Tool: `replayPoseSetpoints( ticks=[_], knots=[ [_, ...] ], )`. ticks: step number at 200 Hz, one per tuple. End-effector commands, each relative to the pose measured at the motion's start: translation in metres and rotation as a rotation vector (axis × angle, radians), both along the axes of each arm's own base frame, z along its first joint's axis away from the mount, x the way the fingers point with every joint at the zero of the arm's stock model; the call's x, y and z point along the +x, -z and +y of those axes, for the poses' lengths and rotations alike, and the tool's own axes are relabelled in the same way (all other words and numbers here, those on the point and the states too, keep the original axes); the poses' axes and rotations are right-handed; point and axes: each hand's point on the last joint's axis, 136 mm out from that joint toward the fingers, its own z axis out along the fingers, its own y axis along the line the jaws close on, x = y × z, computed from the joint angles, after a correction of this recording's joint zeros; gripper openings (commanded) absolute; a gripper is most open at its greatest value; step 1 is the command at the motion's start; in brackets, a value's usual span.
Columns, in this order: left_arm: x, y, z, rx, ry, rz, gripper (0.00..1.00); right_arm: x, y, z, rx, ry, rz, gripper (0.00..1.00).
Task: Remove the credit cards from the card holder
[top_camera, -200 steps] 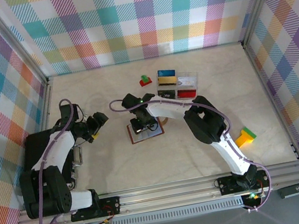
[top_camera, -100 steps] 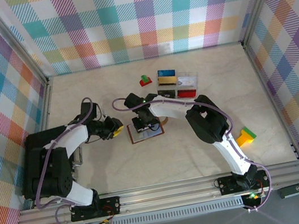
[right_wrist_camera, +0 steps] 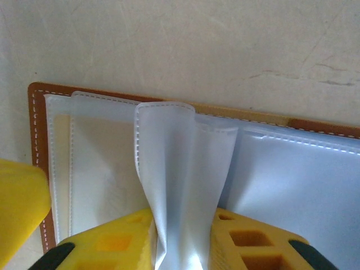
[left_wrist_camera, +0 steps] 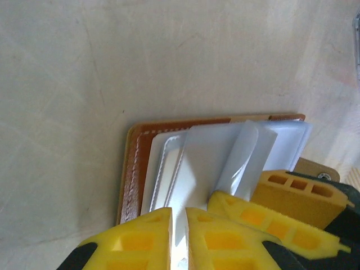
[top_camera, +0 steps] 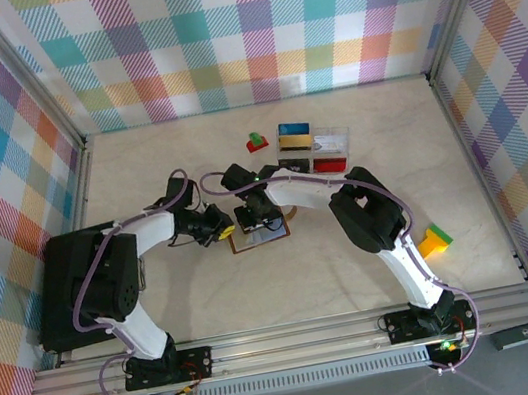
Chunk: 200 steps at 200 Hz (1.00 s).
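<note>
The card holder (top_camera: 260,236) lies open mid-table (top_camera: 212,308). The right gripper (right_wrist_camera: 183,247) pinches one clear sleeve (right_wrist_camera: 171,169) that stands up from it. The left gripper (left_wrist_camera: 179,236) sits at the holder's edge, fingers nearly together; I cannot tell whether they grip anything.

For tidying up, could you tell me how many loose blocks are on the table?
2: a red-and-green block left of the compartment box, a yellow-green block by the right arm. Arms may hide others.
</note>
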Motion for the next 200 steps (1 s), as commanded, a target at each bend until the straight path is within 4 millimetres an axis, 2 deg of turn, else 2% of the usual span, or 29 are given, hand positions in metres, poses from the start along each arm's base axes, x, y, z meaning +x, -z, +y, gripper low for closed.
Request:
replayPoseSetpoints(
  ticks=[1, 26, 60, 105, 154, 200],
  knots=[
    [0.014, 0.001, -0.002, 0.017, 0.0, -0.039, 0.14, -0.008, 0.013, -0.018, -0.052, 0.022, 0.047, 0.27],
    [0.015, 0.007, -0.006, -0.003, 0.017, -0.039, 0.16, -0.009, 0.014, -0.019, -0.05, 0.024, 0.05, 0.27],
    [0.008, 0.021, -0.001, 0.026, 0.015, 0.001, 0.15, -0.008, 0.012, -0.021, -0.052, 0.033, 0.043, 0.28],
    [-0.007, 0.038, 0.013, 0.114, 0.021, 0.057, 0.14, 0.003, -0.014, -0.026, -0.064, 0.063, -0.033, 0.31],
    [-0.005, 0.034, 0.012, 0.111, 0.037, 0.049, 0.13, 0.011, -0.028, -0.053, -0.146, 0.151, -0.113, 0.37],
    [-0.001, 0.024, 0.002, 0.058, 0.065, 0.031, 0.15, 0.019, -0.053, -0.078, -0.114, 0.267, -0.184, 0.39]
  ],
)
